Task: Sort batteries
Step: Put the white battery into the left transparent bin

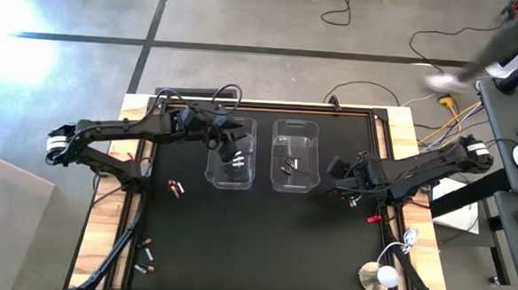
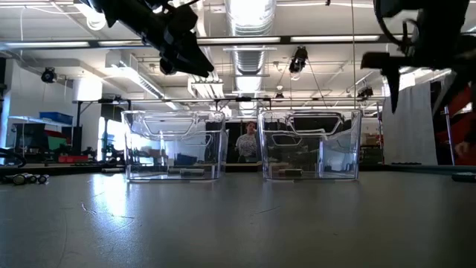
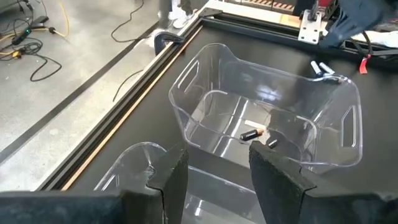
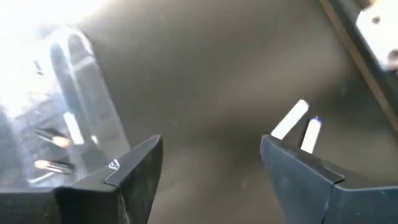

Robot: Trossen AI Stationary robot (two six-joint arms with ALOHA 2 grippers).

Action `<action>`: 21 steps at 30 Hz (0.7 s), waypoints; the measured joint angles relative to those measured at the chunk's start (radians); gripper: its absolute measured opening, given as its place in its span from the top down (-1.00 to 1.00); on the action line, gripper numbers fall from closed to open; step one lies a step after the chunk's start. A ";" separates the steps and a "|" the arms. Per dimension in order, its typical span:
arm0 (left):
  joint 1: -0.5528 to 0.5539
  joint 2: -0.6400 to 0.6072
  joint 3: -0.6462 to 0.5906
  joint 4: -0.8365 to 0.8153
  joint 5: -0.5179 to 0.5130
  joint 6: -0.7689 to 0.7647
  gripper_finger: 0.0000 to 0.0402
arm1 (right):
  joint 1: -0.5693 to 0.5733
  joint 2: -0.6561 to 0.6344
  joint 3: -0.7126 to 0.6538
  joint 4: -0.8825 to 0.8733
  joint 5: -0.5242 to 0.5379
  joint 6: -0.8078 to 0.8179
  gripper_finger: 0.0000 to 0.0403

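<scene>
Two clear plastic bins stand side by side on the black mat. The left bin (image 1: 231, 152) holds silvery batteries (image 1: 238, 164); the right bin (image 1: 295, 154) holds dark copper-ended batteries (image 3: 252, 134). My left gripper (image 3: 214, 177) hovers open above the left bin, with nothing between its fingers. My right gripper (image 4: 211, 165) hangs open above the mat just right of the right bin; two silvery batteries (image 4: 298, 127) lie on the mat by one fingertip. Loose dark batteries lie at the mat's left (image 1: 175, 188) and near-left corner (image 1: 146, 256).
A small red clip (image 1: 372, 218) lies on the mat near the right arm. A white round object (image 1: 378, 277) with a cord sits at the near right corner. Cables run along the far edge. A person (image 2: 245, 141) stands beyond the table. Open mat lies before the bins.
</scene>
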 joint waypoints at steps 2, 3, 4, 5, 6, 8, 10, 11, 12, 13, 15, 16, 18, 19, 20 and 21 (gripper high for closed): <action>0.000 0.008 0.000 0.001 0.000 0.000 0.26 | -0.013 -0.001 -0.053 0.086 -0.040 0.002 -0.26; 0.000 0.012 0.000 0.000 0.000 0.000 0.26 | -0.021 0.000 -0.076 0.123 -0.055 0.008 -0.24; 0.000 0.016 0.000 -0.002 0.000 0.000 0.26 | -0.028 0.002 -0.095 0.149 -0.067 0.010 -0.22; 0.000 0.018 0.000 -0.003 0.001 0.000 0.26 | -0.038 0.005 -0.109 0.166 -0.078 0.010 -0.21; 0.000 0.019 0.000 -0.003 0.001 0.000 0.26 | -0.047 0.008 -0.121 0.174 -0.088 0.010 -0.19; 0.000 0.020 0.000 -0.003 0.001 0.000 0.26 | -0.065 0.010 -0.136 0.174 -0.113 0.009 -0.16; 0.000 0.020 0.000 -0.004 0.001 0.000 0.26 | -0.081 0.010 -0.149 0.172 -0.137 0.008 -0.13; 0.000 0.020 0.000 -0.004 0.002 0.000 0.26 | -0.086 0.010 -0.156 0.173 -0.147 0.008 -0.12; 0.000 0.020 0.000 -0.004 0.002 0.000 0.26 | -0.092 0.010 -0.160 0.172 -0.158 0.007 -0.11; 0.000 0.020 0.000 -0.004 0.002 0.000 0.26 | -0.095 0.009 -0.166 0.173 -0.168 0.007 -0.11; 0.000 0.021 0.000 -0.005 0.002 0.000 0.26 | -0.102 0.009 -0.181 0.175 -0.203 0.005 -0.10; 0.000 0.021 0.000 -0.005 0.002 0.000 0.26 | -0.104 0.009 -0.191 0.174 -0.225 0.008 -0.09; 0.000 0.021 0.000 -0.006 0.002 0.001 0.26 | -0.110 0.009 -0.212 0.174 -0.260 0.024 -0.09; 0.000 0.021 0.000 -0.006 0.002 0.002 0.26 | -0.114 0.009 -0.220 0.175 -0.275 0.032 -0.09; 0.000 0.021 0.000 -0.006 0.002 0.002 0.26 | -0.121 0.009 -0.226 0.175 -0.285 0.036 -0.09; 0.000 0.021 0.000 -0.006 0.002 0.003 0.26 | -0.129 0.009 -0.231 0.177 -0.289 0.036 -0.09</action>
